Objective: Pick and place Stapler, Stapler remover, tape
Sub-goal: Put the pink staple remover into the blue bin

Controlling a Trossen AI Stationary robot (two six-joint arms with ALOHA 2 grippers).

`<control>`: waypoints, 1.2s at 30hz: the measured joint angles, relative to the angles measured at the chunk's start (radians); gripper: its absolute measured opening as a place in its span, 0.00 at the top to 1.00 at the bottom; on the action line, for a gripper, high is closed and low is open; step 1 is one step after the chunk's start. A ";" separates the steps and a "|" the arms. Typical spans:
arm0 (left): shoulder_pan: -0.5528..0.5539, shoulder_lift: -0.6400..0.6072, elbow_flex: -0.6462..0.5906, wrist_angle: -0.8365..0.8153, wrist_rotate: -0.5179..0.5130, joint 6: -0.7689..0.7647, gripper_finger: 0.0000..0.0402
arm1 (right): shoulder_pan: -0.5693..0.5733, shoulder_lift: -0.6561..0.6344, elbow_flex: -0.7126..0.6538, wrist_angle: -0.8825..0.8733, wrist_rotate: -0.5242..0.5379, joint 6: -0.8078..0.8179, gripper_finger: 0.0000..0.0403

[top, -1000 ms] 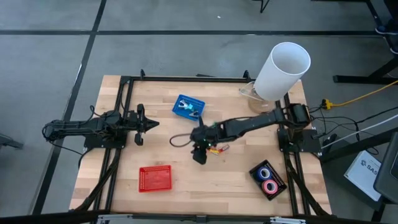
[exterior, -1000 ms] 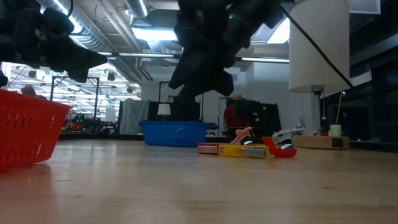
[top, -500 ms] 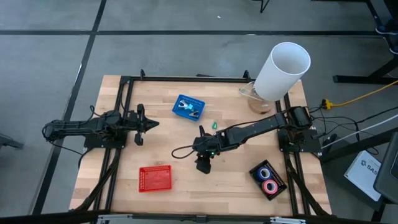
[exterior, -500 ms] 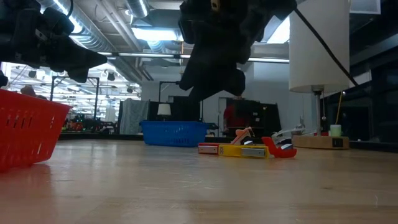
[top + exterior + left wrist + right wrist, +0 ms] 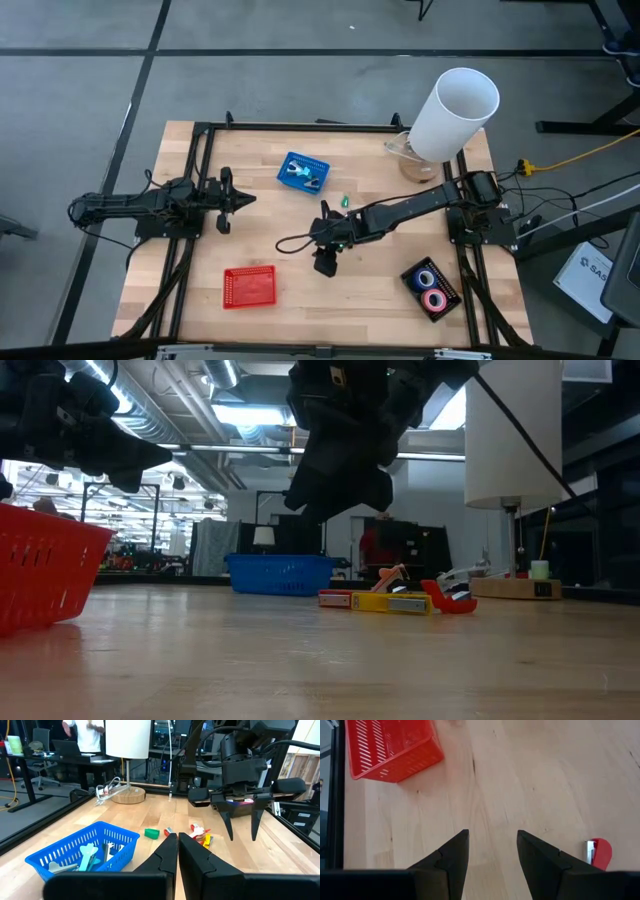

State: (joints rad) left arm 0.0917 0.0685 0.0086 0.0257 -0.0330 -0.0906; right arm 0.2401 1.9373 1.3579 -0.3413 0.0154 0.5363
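In the low view the bare wooden table fills the lower half of the frame, with the red basket at the left edge, nearest the camera. Farther back, right of centre, a small cluster lies on the wood: a yellow bar-shaped piece, most likely the stapler, beside a red piece; what each item is exactly is hard to tell. Behind them, left of centre, stands the blue basket, which in the left wrist view holds pale blue and silvery pieces too small to name.

The right gripper hangs dark in the upper centre of the low view, above the table; its own wrist view shows the two fingers parted with nothing between them, bare wood below, and the red piece at the lower right of that frame. In the high view it sits at centre frame.

The tape shows in the high view at lower right: a blue and a pink roll in a black tray.

The left gripper waits at the left of the high view, fingers pressed together.

A white lamp stands at the table's upper right; beyond is a room with ceiling lights and desks.
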 joint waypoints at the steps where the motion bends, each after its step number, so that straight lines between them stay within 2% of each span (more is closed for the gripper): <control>1: 0.000 0.000 0.000 0.000 0.000 0.000 0.98 | 0.000 0.000 0.000 0.000 0.000 0.003 0.58; 19: 0.000 0.000 0.000 0.000 0.000 0.000 0.97 | 0.021 0.000 0.000 0.000 0.005 0.008 0.58; 24: 0.000 0.000 0.000 0.000 0.000 0.000 0.98 | 0.058 0.000 0.000 -0.010 0.101 -0.008 0.58; 29: 0.000 0.000 0.000 0.000 0.000 0.000 0.97 | 0.082 0.001 0.000 -0.133 0.219 0.053 0.58; 34: 0.000 0.000 0.000 0.000 0.000 0.000 0.97 | 0.095 0.000 -0.001 -0.365 0.225 0.184 0.58; 36: 0.000 0.000 0.000 0.000 0.000 0.000 0.98 | 0.106 -0.001 -0.001 -0.412 0.239 0.184 0.58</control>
State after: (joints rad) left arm 0.0917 0.0681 0.0082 0.0257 -0.0330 -0.0906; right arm 0.3466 1.9366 1.3567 -0.7536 0.2548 0.7201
